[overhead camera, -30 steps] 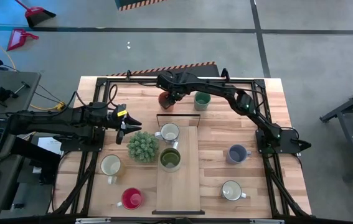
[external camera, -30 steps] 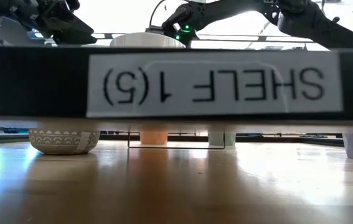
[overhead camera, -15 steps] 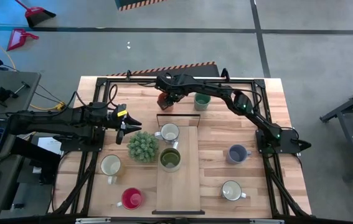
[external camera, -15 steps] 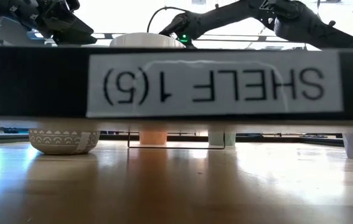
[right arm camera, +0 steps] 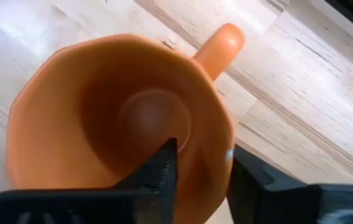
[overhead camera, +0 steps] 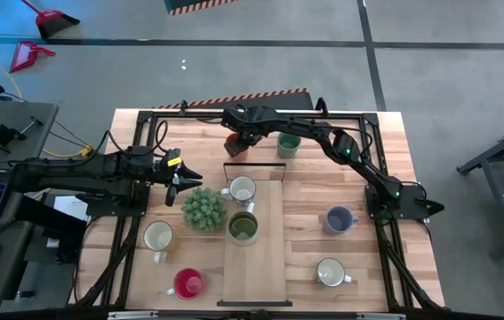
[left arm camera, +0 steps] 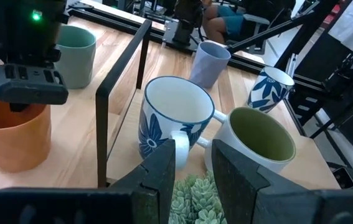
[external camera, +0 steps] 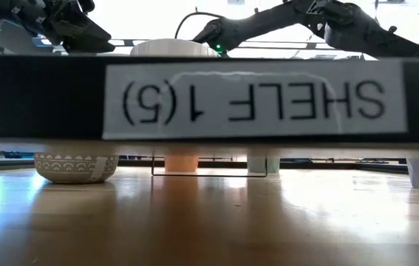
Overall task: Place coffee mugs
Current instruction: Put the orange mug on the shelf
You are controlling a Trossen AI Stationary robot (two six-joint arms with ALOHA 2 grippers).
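Note:
The orange mug (overhead camera: 235, 145) stands on its base near the far edge, beside the teal green mug (overhead camera: 288, 143). My right gripper (right arm camera: 204, 171) is open above it, one finger inside the cup and one outside its rim, touching nothing that I can see. A blue-flowered white mug (overhead camera: 242, 189) and the olive green mug (overhead camera: 243, 227) stand on the wooden shelf board (overhead camera: 265, 267). The blue-grey (overhead camera: 338, 219), red (overhead camera: 188, 283) and two pale mugs (overhead camera: 157, 236) (overhead camera: 330, 272) stand on the table. My left gripper (left arm camera: 193, 165) waits open beside the plant.
The spiky green plant (overhead camera: 203, 209) stands just left of the shelf board, right under my left gripper (overhead camera: 180, 182). A thin black frame (left arm camera: 123, 81) rises at the board's far end, close to the orange mug (left arm camera: 8, 130). The shelf's black edge blocks about a third of the low view.
My right gripper has shifted a little toward the table's left edge and come down over the orange mug. No mug has moved.

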